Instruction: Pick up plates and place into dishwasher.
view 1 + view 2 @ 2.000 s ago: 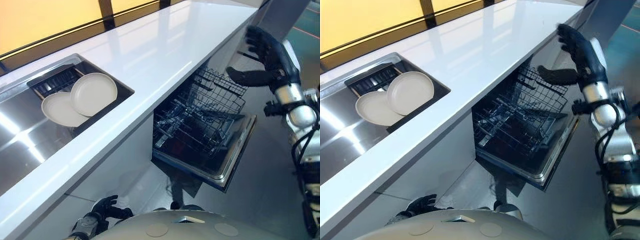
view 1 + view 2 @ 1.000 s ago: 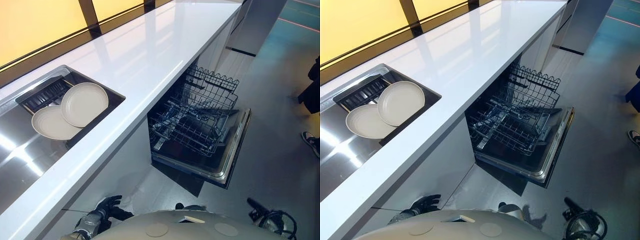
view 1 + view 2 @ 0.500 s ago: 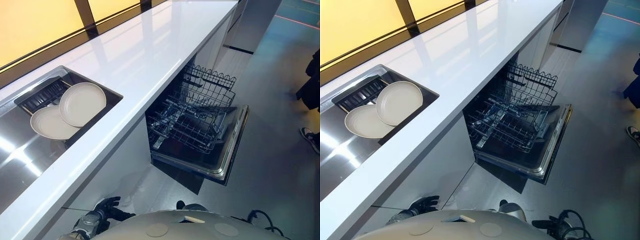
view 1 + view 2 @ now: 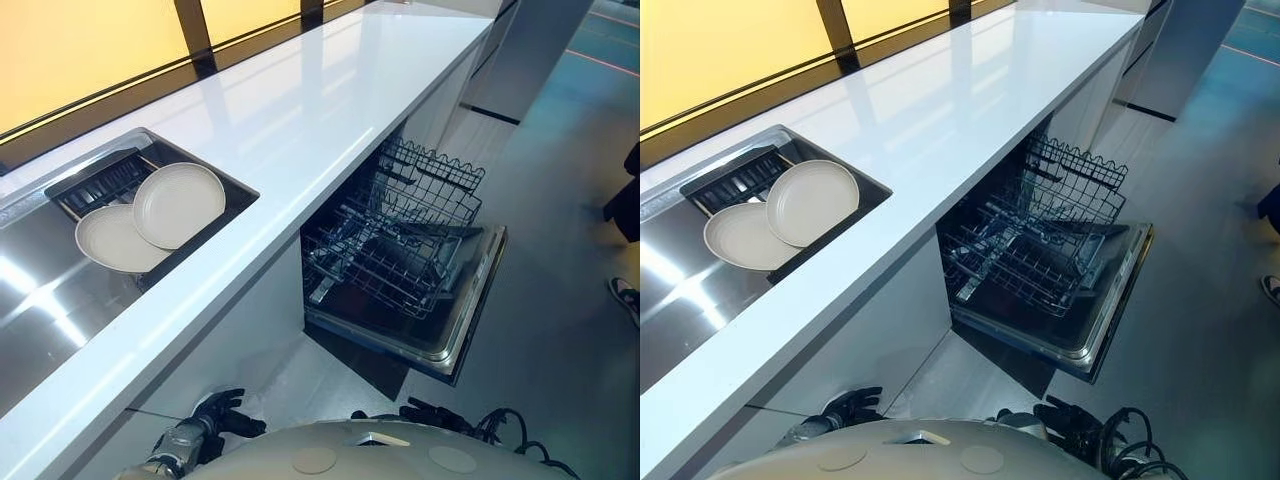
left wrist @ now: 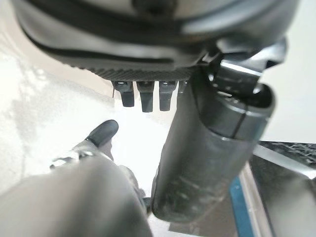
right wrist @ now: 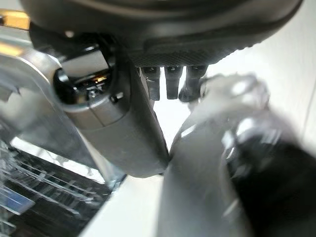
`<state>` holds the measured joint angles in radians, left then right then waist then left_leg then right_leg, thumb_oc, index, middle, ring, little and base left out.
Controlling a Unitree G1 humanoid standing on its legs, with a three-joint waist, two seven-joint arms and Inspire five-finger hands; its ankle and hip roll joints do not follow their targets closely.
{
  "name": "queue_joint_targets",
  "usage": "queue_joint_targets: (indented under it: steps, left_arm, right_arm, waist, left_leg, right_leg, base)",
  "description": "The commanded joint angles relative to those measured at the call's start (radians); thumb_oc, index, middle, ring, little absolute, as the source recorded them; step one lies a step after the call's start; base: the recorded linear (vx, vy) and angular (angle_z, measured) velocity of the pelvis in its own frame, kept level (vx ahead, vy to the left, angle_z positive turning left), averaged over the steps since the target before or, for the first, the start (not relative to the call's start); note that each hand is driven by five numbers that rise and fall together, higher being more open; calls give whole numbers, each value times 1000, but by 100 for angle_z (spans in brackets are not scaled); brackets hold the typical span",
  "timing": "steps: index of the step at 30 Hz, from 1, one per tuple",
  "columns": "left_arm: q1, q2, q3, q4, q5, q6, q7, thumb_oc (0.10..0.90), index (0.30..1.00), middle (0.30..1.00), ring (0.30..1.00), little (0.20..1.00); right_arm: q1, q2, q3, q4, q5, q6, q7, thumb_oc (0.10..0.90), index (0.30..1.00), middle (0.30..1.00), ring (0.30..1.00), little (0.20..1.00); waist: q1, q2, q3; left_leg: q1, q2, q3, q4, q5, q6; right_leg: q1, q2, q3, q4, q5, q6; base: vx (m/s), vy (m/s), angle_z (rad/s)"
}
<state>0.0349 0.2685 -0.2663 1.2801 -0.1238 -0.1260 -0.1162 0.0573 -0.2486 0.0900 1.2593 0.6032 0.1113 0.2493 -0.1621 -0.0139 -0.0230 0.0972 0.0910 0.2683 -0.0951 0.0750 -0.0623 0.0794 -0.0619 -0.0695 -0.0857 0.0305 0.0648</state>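
Two cream plates lie in the steel sink [image 4: 40, 300] at the left, the round upper plate [image 4: 180, 203] overlapping the lower plate [image 4: 112, 240]. The dishwasher [image 4: 470, 320] under the white counter stands with its door down and its wire rack [image 4: 395, 250] pulled out, holding no plates. My left hand [image 4: 215, 415] hangs low under the counter's front edge, fingers [image 5: 143, 94] relaxed and holding nothing. My right hand [image 4: 1065, 418] hangs low by my body, in front of the dishwasher door, fingers [image 6: 170, 81] straight and holding nothing.
The long white counter [image 4: 300, 110] runs from the sink to the far right. A black slotted drainer [image 4: 100, 185] sits at the sink's back. A person's dark clothing [image 4: 628, 190] and shoe [image 4: 625, 295] show at the right edge on the grey floor.
My right arm has dropped from over the dishwasher rack down to my side. The view has shifted a little. Plates and left hand have stayed put.
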Motion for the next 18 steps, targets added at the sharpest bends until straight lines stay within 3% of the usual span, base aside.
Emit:
queue_joint_targets:
  steps: [1,18]
  left_arm:
    - [-39,-17,57,51,-59,-14,7,800,900,900,900,900]
    - [14,-34,161,81,-188,-15,-38,800,900,900,900,900]
  right_arm:
    - [-92,46,-39,72,121,36,-10,800,900,900,900,900]
    - [-83,41,-36,98,-2,13,-36,800,900,900,900,900]
  waist:
    - [10,42,1]
    - [39,39,3]
  left_leg:
    - [17,-79,-30,29,-119,58]
    - [20,-85,-67,22,-121,61]
  right_leg:
    - [-32,59,-77,123,-93,21]
    - [-18,53,-106,125,-108,16]
  base:
    - [41,2,1]
    - [2,-3,2]
